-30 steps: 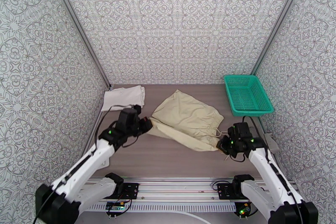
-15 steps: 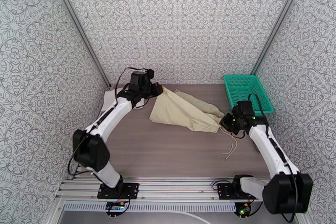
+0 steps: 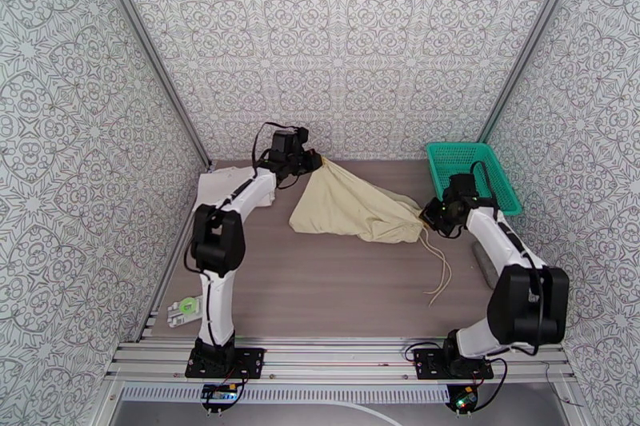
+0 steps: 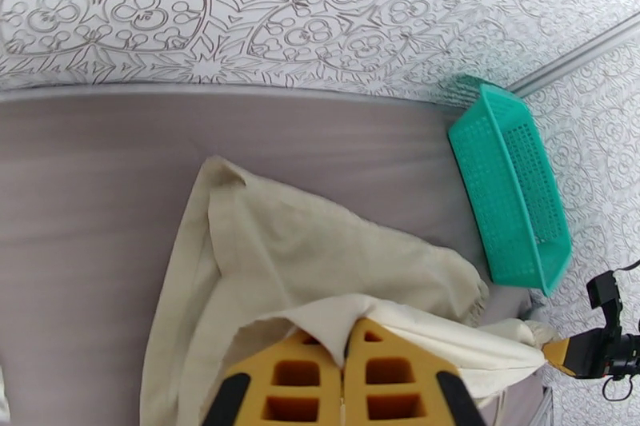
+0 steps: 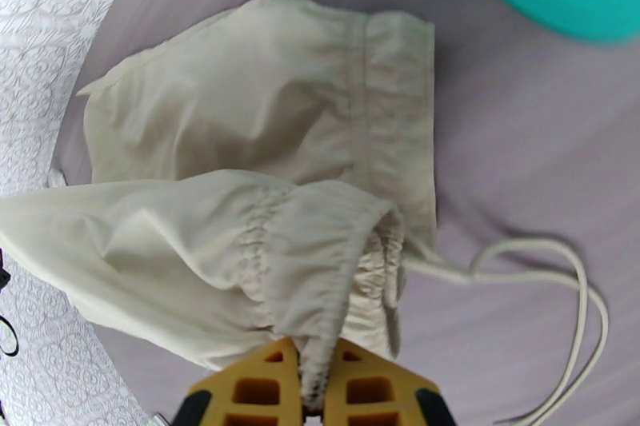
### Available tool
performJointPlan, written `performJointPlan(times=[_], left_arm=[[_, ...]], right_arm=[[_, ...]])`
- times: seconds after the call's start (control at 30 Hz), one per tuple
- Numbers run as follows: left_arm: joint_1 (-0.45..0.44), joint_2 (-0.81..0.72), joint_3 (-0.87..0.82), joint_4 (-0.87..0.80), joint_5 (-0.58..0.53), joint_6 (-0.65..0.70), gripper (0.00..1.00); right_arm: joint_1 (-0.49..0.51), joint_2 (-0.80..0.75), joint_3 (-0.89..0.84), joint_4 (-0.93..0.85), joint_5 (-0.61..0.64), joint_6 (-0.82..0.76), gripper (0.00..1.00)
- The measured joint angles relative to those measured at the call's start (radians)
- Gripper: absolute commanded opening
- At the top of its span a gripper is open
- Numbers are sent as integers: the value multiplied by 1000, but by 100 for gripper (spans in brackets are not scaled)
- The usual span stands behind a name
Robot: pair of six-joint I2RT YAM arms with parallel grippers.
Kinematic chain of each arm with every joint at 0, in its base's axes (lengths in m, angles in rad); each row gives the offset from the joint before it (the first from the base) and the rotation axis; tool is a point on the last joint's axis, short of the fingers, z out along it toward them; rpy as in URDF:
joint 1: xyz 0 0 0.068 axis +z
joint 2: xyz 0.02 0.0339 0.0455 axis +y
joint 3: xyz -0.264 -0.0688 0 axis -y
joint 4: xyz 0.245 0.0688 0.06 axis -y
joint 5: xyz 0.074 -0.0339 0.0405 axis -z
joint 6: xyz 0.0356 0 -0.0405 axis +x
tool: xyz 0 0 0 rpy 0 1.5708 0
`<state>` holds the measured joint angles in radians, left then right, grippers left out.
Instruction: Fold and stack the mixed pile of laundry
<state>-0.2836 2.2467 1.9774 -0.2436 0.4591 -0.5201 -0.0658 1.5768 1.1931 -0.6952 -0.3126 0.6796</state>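
Observation:
The beige garment [image 3: 352,208] lies mid-table, doubled over, its near layer lifted and stretched between both grippers. My left gripper [image 3: 310,161] is at the back of the table, shut on a corner of the cloth; in the left wrist view its yellow fingers [image 4: 296,380] pinch the beige garment [image 4: 320,260]. My right gripper [image 3: 427,217] holds the elastic waistband at the right end, and in the right wrist view the gathered beige garment [image 5: 240,236] runs between its pads [image 5: 256,392]. The white T-shirt [image 3: 228,184] lies folded at the back left.
A teal mesh basket [image 3: 472,176] stands at the back right, close to my right gripper. The garment's drawstring [image 3: 440,268] trails toward the near right. A small white and green object [image 3: 186,309] lies at the near left edge, and a grey object [image 3: 486,264] lies along the right edge.
Both grippers carried the garment's near edge toward the back, folding it over. The left arm swung from the middle left to the back of the table; the right moved back toward the basket.

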Motion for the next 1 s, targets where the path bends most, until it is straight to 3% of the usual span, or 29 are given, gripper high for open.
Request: performJointPlan(times=[0.27, 0.33, 0.4, 0.6, 0.7, 0.83, 1.0], left_arm=[[-3, 216, 214, 18, 4, -12, 1], [-3, 256, 245, 26, 0, -22, 18], [-1, 294, 274, 33, -6, -39, 40], [31, 379, 314, 61, -11, -79, 60], [52, 378, 313, 62, -18, -77, 62], [72, 318, 249, 56, -40, -58, 59], [73, 102, 19, 39, -45, -9, 45]], right_arm=[[-9, 137, 100, 25, 39, -1, 15], [-10, 184, 125, 33, 51, -1, 26], [-11, 228, 150, 34, 71, -11, 36], [-17, 302, 187, 26, 130, -47, 51], [-17, 290, 200, 8, 155, -61, 58], [-16, 236, 205, -12, 193, -85, 59], [11, 127, 206, -16, 196, -117, 53]])
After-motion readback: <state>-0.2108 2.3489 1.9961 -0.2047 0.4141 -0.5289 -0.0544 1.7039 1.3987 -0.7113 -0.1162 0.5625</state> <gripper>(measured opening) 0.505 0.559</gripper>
